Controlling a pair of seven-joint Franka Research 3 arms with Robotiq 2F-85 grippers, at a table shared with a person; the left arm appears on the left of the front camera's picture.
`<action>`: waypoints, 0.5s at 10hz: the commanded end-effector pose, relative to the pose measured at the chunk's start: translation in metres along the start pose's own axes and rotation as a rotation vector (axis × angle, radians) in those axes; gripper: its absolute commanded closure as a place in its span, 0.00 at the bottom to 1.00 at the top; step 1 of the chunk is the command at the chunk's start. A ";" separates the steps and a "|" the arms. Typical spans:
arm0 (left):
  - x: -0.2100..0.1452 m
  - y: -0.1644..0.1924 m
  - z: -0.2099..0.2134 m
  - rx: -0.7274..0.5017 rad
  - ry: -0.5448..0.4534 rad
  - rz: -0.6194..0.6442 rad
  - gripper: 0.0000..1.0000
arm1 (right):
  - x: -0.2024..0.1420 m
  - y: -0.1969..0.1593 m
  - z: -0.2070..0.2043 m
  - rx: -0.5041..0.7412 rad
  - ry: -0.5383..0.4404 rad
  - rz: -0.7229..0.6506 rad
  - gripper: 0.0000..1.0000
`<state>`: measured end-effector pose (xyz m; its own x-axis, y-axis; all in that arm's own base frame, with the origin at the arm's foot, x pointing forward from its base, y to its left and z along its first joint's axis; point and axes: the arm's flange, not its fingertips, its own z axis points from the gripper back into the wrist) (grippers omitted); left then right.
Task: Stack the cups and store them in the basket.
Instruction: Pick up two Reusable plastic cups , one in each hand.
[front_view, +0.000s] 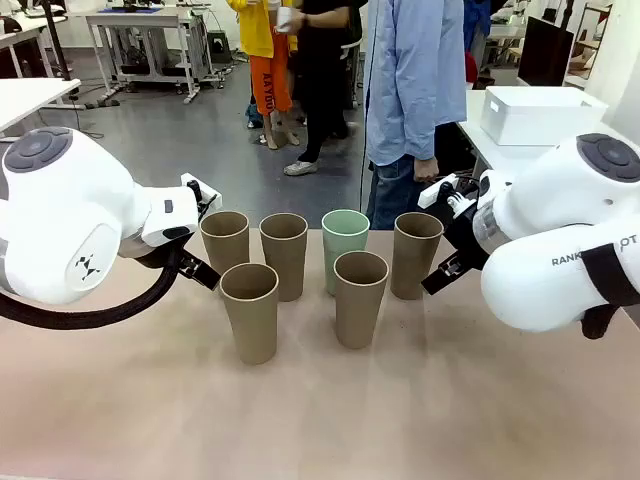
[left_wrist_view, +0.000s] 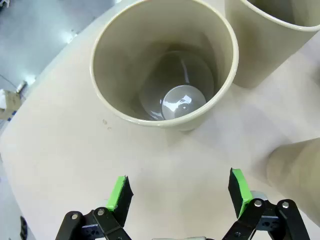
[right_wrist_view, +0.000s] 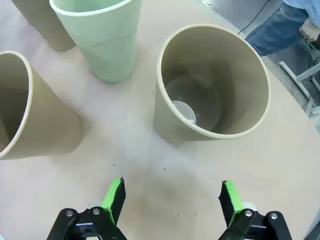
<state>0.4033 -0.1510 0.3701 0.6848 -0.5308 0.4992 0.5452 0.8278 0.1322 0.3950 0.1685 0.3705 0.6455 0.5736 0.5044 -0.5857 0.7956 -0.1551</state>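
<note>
Six cups stand upright in two rows on the table: five tan ones and one mint green cup (front_view: 345, 245). My left gripper (front_view: 201, 232) is open beside the far-left tan cup (front_view: 225, 240). In the left wrist view that cup (left_wrist_view: 165, 65) stands just ahead of the open left gripper (left_wrist_view: 180, 192), apart from the pads. My right gripper (front_view: 446, 233) is open beside the far-right tan cup (front_view: 417, 255). That cup (right_wrist_view: 212, 85) shows ahead of the open right gripper (right_wrist_view: 172, 197), with the mint green cup (right_wrist_view: 100, 35) beyond it. The white basket (front_view: 540, 115) sits on a table at the far right.
Two tan cups (front_view: 250, 310) (front_view: 360, 297) form the near row, with bare tabletop (front_view: 320, 420) in front of them. Another tan cup (front_view: 284, 255) stands in the back row. A person in a blue shirt (front_view: 415, 80) stands at the far side.
</note>
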 end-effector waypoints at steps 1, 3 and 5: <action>0.000 0.000 0.000 0.000 0.000 0.000 0.00 | 0.000 0.000 0.000 0.000 0.000 0.000 0.00; 0.000 0.000 0.000 0.000 0.000 0.000 0.00 | 0.000 0.000 0.000 0.000 0.000 0.000 0.00; 0.000 0.000 0.000 0.000 0.000 0.000 0.00 | 0.000 0.000 0.000 0.000 0.000 0.000 0.00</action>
<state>0.4033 -0.1511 0.3701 0.6848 -0.5308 0.4992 0.5453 0.8278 0.1322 0.3950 0.1685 0.3705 0.6451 0.5741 0.5042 -0.5860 0.7952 -0.1556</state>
